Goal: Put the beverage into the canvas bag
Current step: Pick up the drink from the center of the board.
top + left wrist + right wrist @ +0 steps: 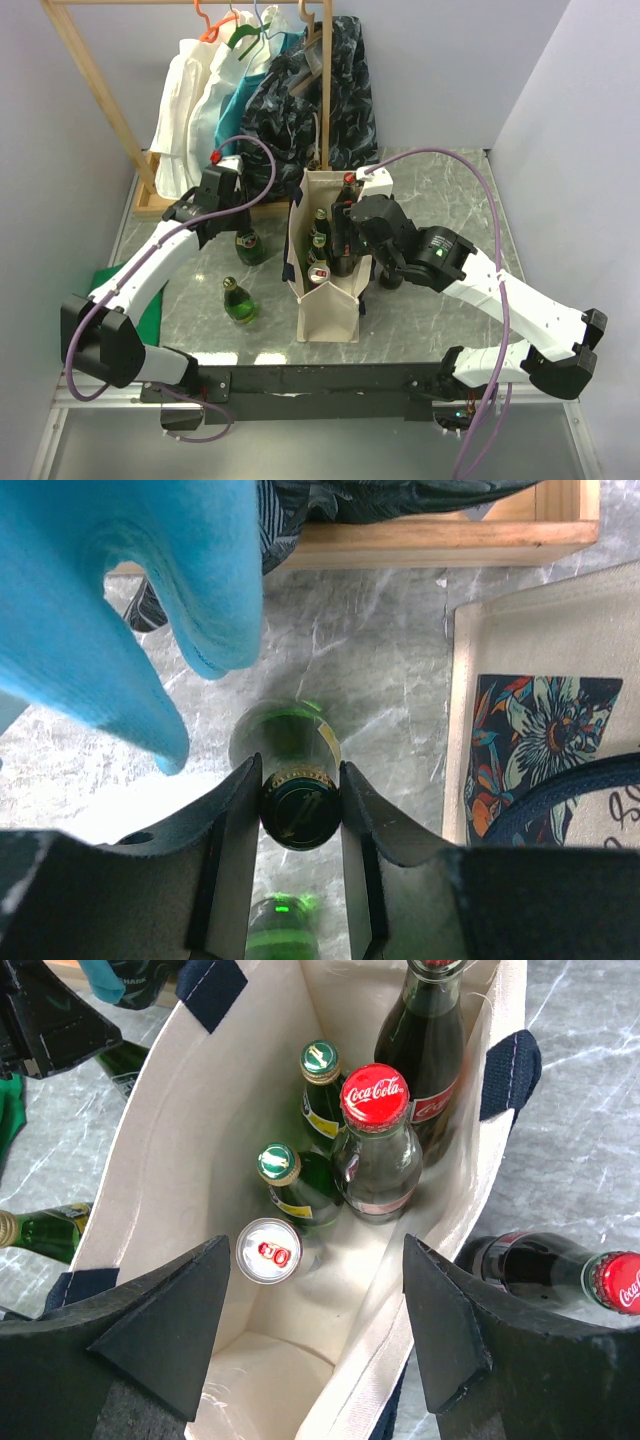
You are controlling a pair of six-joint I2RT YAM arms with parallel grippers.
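The cream canvas bag (327, 305) with navy handles stands upright at the table's middle. Seen from the right wrist, the bag (190, 1130) holds two green bottles (295, 1190), a clear Coca-Cola bottle (375, 1150), a dark cola bottle (430, 1030) and a silver can (268, 1250). My right gripper (316, 1248) hovers open over the bag's mouth, holding nothing; in the top view this gripper (344, 228) is above the bag's right side. My left gripper (298, 812) is shut on the capped neck of an upright green bottle (290, 738), left of the bag (540, 730). From above, that gripper (240, 220) sits over this bottle (250, 247).
A second green bottle (238, 301) stands near the front left. A dark Coca-Cola bottle (560, 1270) stands right of the bag. A wooden rack (95, 85) with hanging white, teal and dark patterned fabrics (300, 100) fills the back. Teal cloth (120, 600) hangs just over my left gripper.
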